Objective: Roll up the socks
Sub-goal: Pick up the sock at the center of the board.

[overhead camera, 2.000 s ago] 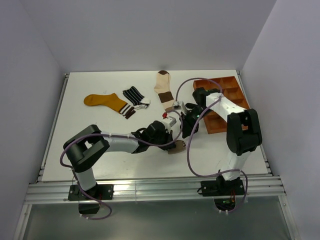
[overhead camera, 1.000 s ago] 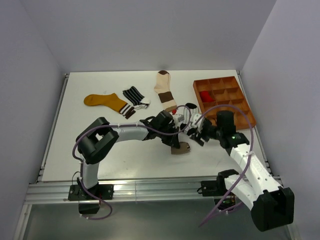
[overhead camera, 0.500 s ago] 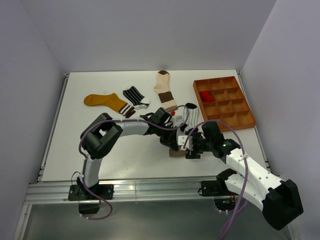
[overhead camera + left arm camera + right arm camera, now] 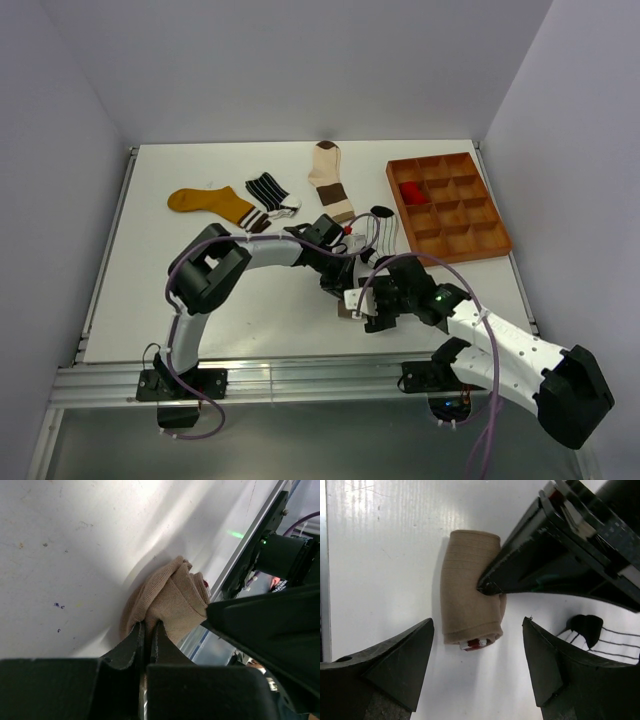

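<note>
A taupe sock (image 4: 468, 596) lies rolled into a short tube on the white table, with a red and white cuff stripe showing at one end. My left gripper (image 4: 147, 628) is shut on a fold of this roll (image 4: 172, 596). My right gripper (image 4: 477, 625) stands wide open, its fingers either side of the roll's striped end without touching it. From above, the roll (image 4: 346, 309) sits between the left gripper (image 4: 338, 286) and the right gripper (image 4: 370, 310). The other socks lie flat: mustard yellow (image 4: 205, 203), black-white striped (image 4: 268, 190), cream-and-brown (image 4: 328, 170), white pinstriped (image 4: 378, 232).
A brown compartmented tray (image 4: 490, 240) stands at the back right, with a red sock (image 4: 411, 192) in one cell. The pinstriped sock (image 4: 600, 630) lies behind the roll, slightly to the right. The table's near edge and metal rail (image 4: 300, 375) run just below the arms.
My right arm has swung from the tray side down toward the table's front, bringing its open jaws up to the roll. The left gripper stays shut on the roll.
</note>
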Controlling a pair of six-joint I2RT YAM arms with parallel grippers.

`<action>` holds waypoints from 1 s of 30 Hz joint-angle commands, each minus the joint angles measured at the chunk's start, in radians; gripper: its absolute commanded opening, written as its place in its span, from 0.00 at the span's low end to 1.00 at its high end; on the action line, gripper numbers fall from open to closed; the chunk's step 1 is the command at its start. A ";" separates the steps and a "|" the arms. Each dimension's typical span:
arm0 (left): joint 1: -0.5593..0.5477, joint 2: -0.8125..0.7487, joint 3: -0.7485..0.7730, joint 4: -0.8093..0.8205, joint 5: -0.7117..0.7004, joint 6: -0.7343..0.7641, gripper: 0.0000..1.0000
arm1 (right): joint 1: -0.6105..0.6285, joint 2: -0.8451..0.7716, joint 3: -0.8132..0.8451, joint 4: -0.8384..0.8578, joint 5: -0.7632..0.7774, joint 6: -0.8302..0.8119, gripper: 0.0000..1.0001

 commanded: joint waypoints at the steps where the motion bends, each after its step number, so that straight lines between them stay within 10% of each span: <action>1: -0.012 0.088 -0.035 -0.173 -0.131 0.050 0.00 | 0.047 0.020 -0.006 0.038 0.052 0.000 0.79; 30: 0.019 0.176 0.081 -0.250 0.053 -0.020 0.00 | 0.188 0.281 0.030 0.106 0.195 0.029 0.64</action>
